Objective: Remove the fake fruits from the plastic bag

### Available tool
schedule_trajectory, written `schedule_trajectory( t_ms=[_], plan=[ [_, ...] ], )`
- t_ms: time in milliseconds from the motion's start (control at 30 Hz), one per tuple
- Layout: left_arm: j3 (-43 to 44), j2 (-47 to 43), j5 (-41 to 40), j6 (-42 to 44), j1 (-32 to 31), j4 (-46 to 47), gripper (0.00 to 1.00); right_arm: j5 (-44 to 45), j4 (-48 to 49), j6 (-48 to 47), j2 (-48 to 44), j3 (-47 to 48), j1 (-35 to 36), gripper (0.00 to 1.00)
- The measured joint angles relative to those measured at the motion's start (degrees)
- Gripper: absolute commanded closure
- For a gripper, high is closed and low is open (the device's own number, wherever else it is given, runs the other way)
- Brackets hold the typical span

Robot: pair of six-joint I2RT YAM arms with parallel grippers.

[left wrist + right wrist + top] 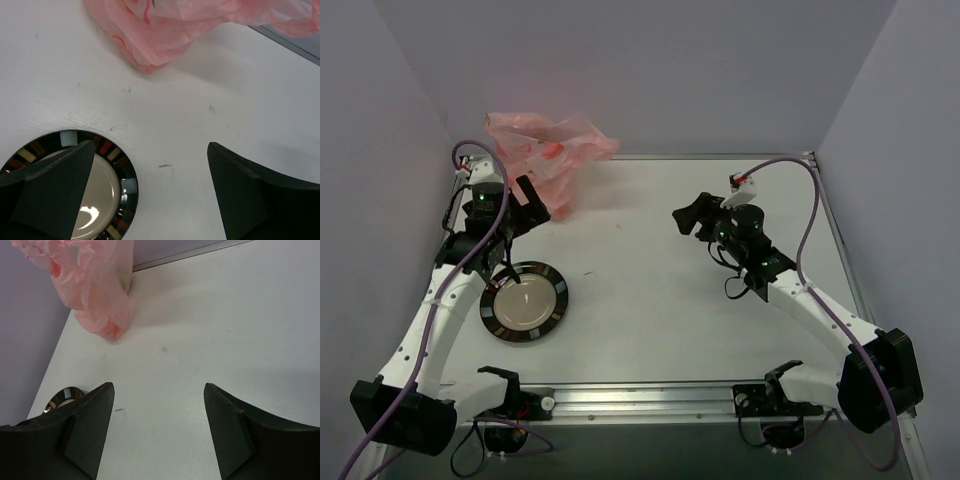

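Pink translucent film, the plastic bag point(548, 158) lies crumpled and heaped in the far left corner of the desk point(670, 300), close against the back wall, with its lower end drooping toward the near side. Of the fake fruits point(552, 151) only reddish patches show through the film, too blurred to tell one from another; none lies out on the desk. Just near of the bag hangs the left claw point(527, 203), its jaws spread wide and holding nothing; in its wrist view the bag sits ahead of the fingers point(55, 190) and apart from them. A round plate point(560, 292) with a dark rim of coloured tiles and a pale glossy centre rests on the desk nearer the arm bases, and one left finger overlaps its rim in the wrist view. The right claw point(692, 218) hangs over the middle of the desk, well apart from the bag, pointing toward it, jaws likewise wide and bare.
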Motion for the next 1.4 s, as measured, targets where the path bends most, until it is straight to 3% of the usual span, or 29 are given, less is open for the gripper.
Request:
schedule_trajectory(
  t_ms=[267,533,767,967,1200,1400],
  plan=[
    [6.32,4.11,-4.31,1.33,1.49,2.10,0.06,2.25,-1.73,0.02,-0.98,1.38,4.17,0.31],
    [14.86,19.02,-2.10,-1.11,7.98,6.01,0.06,3.19,-1.70,-0.68,2.60,7.28,6.43,0.29],
    [17.31,30.62,2.58,-2.12,11.19,10.54,0.06,3.13,-0.50,-1.55,17.59,18.12,10.84,0.09],
    [24.96,37.13,5.55,-0.85,12.83,13.70,0.06,2.62,-0.37,-1.62,32.28,31.43,15.08,0.00],
    [33.14,43.65,8.74,2.10,16.50,17.03,0.06,3.91,2.36,1.07,45.64,45.03,17.57,0.00],
    [43.69,53.24,12.02,4.37,17.86,16.83,0.06,9.53,3.37,3.50,60.54,62.90,17.90,0.00]
  ],
)
